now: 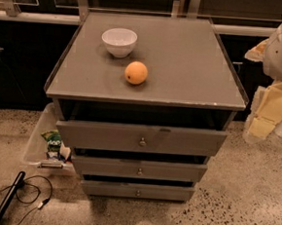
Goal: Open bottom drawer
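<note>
Cabinet (184, 64) fills the middle of the camera view: a grey wooden block with a flat, smooth, matt top and 3 plain drawer fronts down its face. The bottom drawer (106, 188) is the lowest and slimmest front, just above the speckled floor (241, 200). Its knob (138, 193), small, round and metal, sits at the front's centre. That front lies tucked under the 2 above it, so I judge it not yet pulled.

On the cabinet's top stand a round, glossy white bowl (119, 41) and, just in front of it, an orange (136, 72), dimpled and apart from the bowl. Against the cabinet's left side sits a clear plastic bin (33, 145).

The gripper (270, 112), white with pale yellow slabs, hangs off the cabinet's right side near top height, well apart from the knob. It is probably parked clear before coming down to the front. Whether it is spread or pressed together I cannot tell.
</note>
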Robot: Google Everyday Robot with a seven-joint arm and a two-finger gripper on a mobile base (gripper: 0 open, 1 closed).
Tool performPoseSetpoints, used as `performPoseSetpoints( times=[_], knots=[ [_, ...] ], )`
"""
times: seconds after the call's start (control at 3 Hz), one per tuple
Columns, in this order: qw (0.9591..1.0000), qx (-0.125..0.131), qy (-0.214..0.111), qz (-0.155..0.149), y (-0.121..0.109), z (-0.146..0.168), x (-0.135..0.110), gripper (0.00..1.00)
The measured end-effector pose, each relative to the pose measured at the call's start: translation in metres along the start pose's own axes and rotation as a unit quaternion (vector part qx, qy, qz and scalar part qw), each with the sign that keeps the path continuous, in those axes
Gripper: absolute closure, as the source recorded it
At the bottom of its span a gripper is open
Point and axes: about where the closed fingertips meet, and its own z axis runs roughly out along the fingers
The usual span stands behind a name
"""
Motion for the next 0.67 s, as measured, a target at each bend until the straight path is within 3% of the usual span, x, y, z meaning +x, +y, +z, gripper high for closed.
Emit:
performPoseSetpoints(
  times=[0.33,0.67],
  knots=[
    [1.0000,0.000,0.000,0.000,0.000,0.000,0.000,0.00],
    [0.9999,-0.017,-0.002,0.002,0.010,0.017,0.005,0.00]
  ],
)
